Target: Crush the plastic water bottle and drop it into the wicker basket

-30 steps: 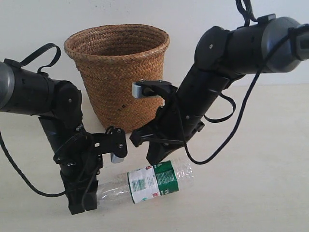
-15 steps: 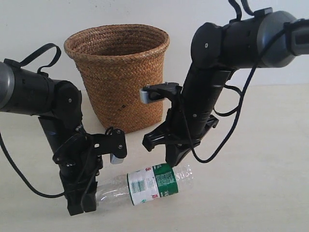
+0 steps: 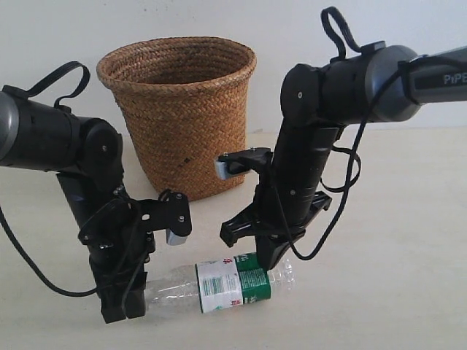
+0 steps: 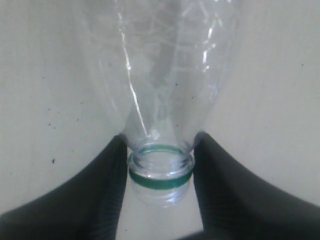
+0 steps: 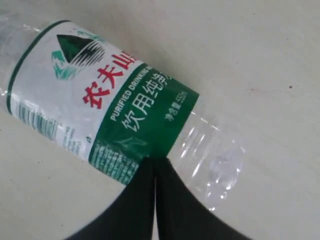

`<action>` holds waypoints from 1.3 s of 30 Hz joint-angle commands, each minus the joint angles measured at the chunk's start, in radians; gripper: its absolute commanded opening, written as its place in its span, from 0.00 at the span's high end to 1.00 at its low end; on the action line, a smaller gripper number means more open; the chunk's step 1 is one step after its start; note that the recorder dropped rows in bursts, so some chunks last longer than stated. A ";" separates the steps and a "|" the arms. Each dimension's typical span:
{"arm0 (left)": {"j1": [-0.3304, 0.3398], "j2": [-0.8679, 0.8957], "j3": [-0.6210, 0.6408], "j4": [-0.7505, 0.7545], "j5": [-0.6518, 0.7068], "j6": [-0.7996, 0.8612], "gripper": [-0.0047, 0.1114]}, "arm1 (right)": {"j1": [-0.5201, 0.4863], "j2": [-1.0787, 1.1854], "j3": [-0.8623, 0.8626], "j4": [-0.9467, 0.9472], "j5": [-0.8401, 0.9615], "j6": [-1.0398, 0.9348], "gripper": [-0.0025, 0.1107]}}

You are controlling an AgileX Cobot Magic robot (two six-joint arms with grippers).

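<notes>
The plastic water bottle (image 3: 219,284) lies on its side on the table, clear with a white-and-green label (image 5: 100,100). Its mouth (image 4: 160,167) carries a green ring and no cap shows. My left gripper (image 3: 120,310) is shut on the neck, one black finger (image 4: 107,185) on each side (image 4: 160,150). My right gripper (image 3: 268,262) is shut with its fingers together. Its tips (image 5: 154,161) rest against the bottle from above, at the green end of the label. The wicker basket (image 3: 179,124) stands upright behind both arms.
The tabletop (image 3: 394,240) is pale and bare to the right of the bottle. A white wall (image 3: 292,29) rises behind the basket. Black cables (image 3: 343,175) loop off the right arm, and a strap hangs from the left arm (image 3: 51,138).
The right arm swung more upright and came down, bringing its shut tips from above the bottle onto the green label. The bottle shifted slightly. The left arm stayed put.
</notes>
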 commanded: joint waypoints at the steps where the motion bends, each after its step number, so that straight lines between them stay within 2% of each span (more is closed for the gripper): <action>1: -0.008 0.004 0.001 -0.002 0.002 -0.009 0.92 | -0.001 0.073 0.001 -0.002 -0.026 0.001 0.98; 16: -0.008 0.004 0.001 -0.004 0.004 -0.009 0.92 | -0.001 0.186 0.001 0.007 -0.067 -0.017 0.98; 29: -0.008 0.004 0.001 -0.006 0.004 -0.009 0.92 | -0.001 0.187 0.001 0.009 -0.044 -0.038 0.98; 39: -0.008 0.004 0.001 -0.005 0.006 -0.009 0.92 | -0.001 0.036 -0.003 0.007 0.009 -0.053 0.98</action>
